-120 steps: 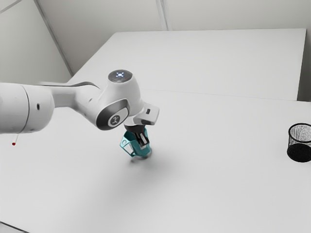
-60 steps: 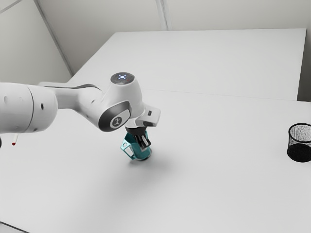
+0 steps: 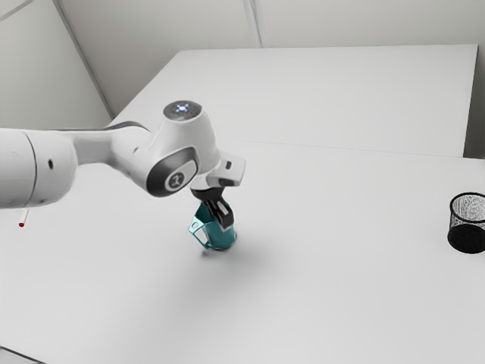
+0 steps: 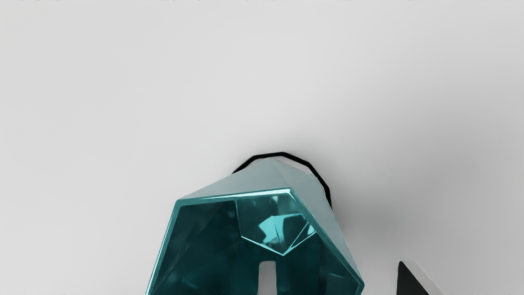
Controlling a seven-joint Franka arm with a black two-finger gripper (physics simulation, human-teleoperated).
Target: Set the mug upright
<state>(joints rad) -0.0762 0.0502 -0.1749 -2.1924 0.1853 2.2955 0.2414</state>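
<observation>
Gloss is shown by the teal mug (image 4: 282, 241), set against the matt tabletop (image 3: 318, 296).
Bright, glass-like highlights are thrown inside the mug, while its outer walls are seen as smooth and duller. A smooth, plastic-looking shell with a soft sheen is worn by the white arm (image 3: 98, 147); the black gripper (image 3: 226, 221) is finished darkly. Fine wire-like mesh is shown on the black cup (image 3: 467, 216).

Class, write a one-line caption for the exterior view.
Gripper down at a teal mug, a black mesh cup standing well apart on the table.
</observation>
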